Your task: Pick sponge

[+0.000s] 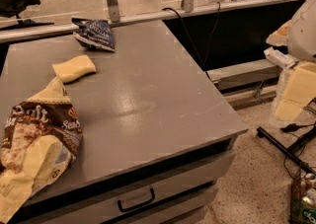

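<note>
I am looking at a grey desk (148, 99) that is filling most of the view, with a drawer front under its near edge. The big brown-and-yellow snack bag (37, 139) is lying crumpled at the desk's near left corner, its white lettering facing up.

The robot's pale arm (303, 28) is hanging at the far right edge of the view, off the desk and over the speckled floor. Below it the gripper (295, 92) is showing as a yellowish shape, well apart from everything on the desk. I cannot tell whether it is open or closed.

The small dark blue snack bag (96, 35) is sitting near the desk's far edge. The sponge (74, 68), pale yellow and lying flat, is resting on the left part of the desk between the two bags, nearer the brown-and-yellow one and up against its tip. The black drawer handle (136, 201) is sitting below the desk's front edge.
</note>
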